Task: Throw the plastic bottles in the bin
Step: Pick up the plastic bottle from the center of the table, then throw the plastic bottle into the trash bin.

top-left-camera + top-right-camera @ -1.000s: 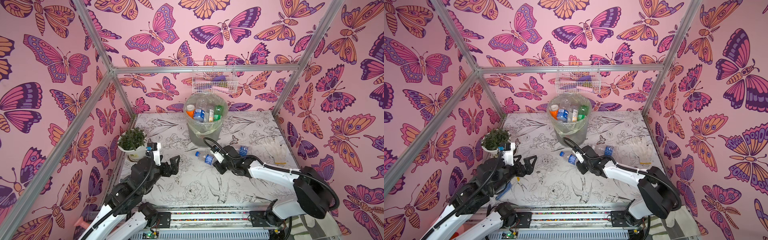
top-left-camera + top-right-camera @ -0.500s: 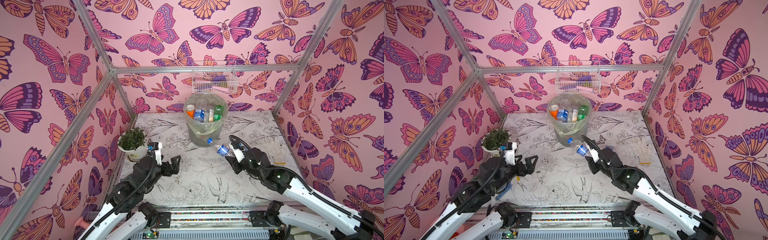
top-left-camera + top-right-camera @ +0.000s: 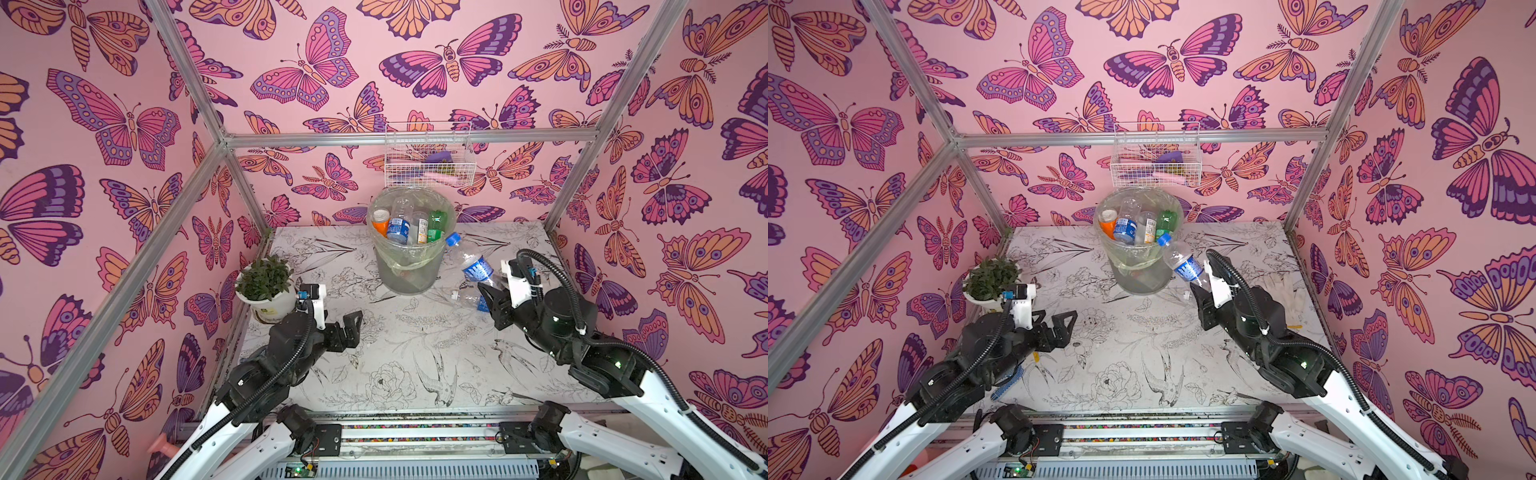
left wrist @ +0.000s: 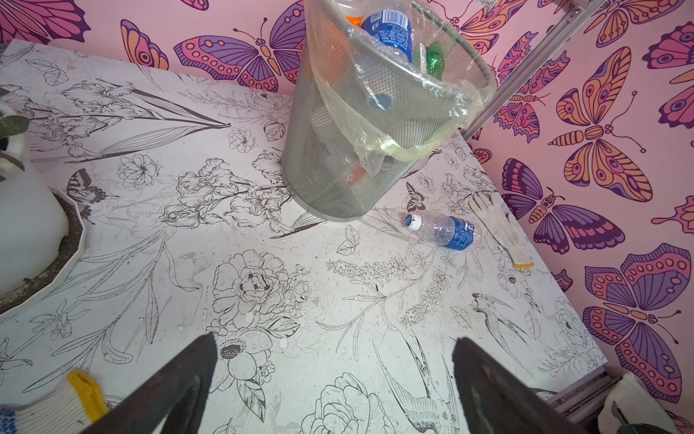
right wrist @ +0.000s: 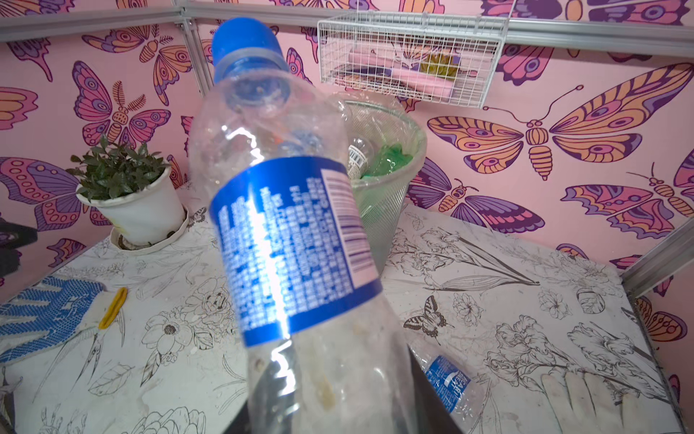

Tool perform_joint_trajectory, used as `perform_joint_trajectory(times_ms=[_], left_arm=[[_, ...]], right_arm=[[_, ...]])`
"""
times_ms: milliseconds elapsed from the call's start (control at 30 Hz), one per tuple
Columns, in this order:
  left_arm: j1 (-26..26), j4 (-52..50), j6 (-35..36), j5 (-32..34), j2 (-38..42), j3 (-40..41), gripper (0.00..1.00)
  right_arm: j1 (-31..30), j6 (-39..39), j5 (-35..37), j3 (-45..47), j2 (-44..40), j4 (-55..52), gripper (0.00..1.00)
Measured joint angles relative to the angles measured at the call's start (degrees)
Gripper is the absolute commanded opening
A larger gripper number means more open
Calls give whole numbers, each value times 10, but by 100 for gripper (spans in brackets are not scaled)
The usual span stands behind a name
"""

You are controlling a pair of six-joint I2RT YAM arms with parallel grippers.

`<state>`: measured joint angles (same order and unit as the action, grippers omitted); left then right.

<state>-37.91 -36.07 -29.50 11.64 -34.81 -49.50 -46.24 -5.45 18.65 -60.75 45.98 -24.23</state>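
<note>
Up off the desk (image 3: 415, 353) comes my right arm (image 3: 552, 320) since a second ago, swinging out beside the bin (image 3: 409, 274), and the bottle (image 3: 473, 262) rides with it. Right jaws are narrow, clamped on the bottle's base end. Its cap tilts up just beside the bin's rim, not over the opening yet. Left jaws stand wide and empty, well above the desk near the flowerpot (image 3: 268, 305), same spot as before.

To do this well, I reckon I need more height and a reach inward, so the whole bottle sits above the mouth before I let go. The bin looks heaped near the top, so a drop at the edge could bounce out. Aim for the centre, and mind the loose bag (image 4: 413, 124) at the rim.

Bottle itself: clear, a bit crumpled, blue cap, blue label with a barcode, yellowish specks inside near the base. A second bottle (image 4: 443, 230) much like it lies on the desk near the bin.
</note>
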Motion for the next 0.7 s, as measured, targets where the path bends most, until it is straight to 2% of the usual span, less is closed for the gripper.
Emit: perform_joint_trajectory(times_ms=[333, 700], left_arm=[[0, 0, 0, 0, -2, 0, 100], [0, 0, 0, 0, -3, 0, 100]], right_arm=[[0, 18, 8, -41, 49, -3, 0], [6, 70, 19, -212, 185, 1, 0]])
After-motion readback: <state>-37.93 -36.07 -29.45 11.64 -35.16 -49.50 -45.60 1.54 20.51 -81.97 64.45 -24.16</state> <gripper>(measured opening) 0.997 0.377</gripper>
